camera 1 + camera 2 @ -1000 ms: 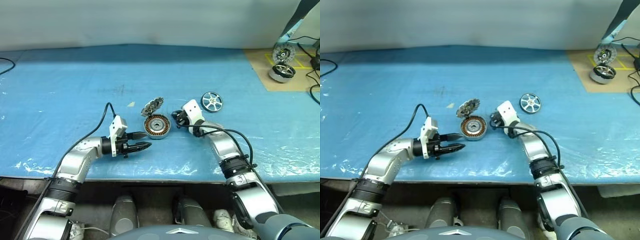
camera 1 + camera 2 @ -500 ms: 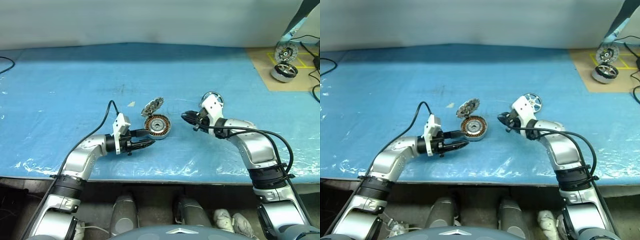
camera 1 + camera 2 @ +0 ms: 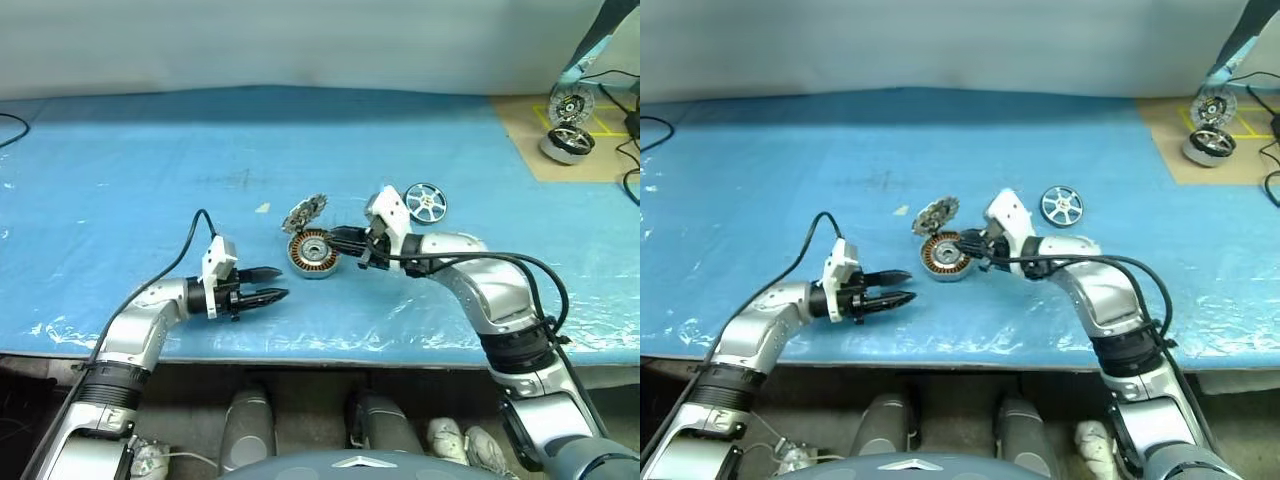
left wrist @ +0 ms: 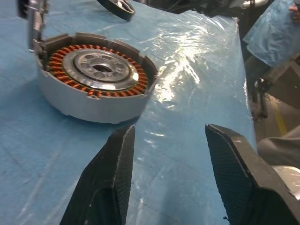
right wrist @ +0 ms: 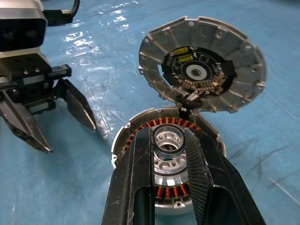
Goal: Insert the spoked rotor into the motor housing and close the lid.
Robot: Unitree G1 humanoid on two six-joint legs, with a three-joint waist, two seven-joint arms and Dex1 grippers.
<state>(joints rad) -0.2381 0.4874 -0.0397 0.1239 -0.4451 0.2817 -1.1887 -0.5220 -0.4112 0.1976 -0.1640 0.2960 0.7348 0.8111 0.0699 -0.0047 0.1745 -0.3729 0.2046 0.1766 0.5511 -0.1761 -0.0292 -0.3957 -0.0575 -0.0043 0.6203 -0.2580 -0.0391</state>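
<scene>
motor housing: lies on the blue worktop, windings up
lid: stands open at the housing's far rim
spoked rotor: right of the housing, apart
right hand: above the housing, pinches a small ring
left hand: spread, empty, left of the housing

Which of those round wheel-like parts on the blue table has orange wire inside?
The motor housing at the table's middle: copper-orange windings ring its hub. The spoked rotor to its right has only pale spokes.

Place: workshop or robotics lab bench.
Evidence: blue plastic sheet over the table, spare motor parts on cardboard, loose cables.
</scene>
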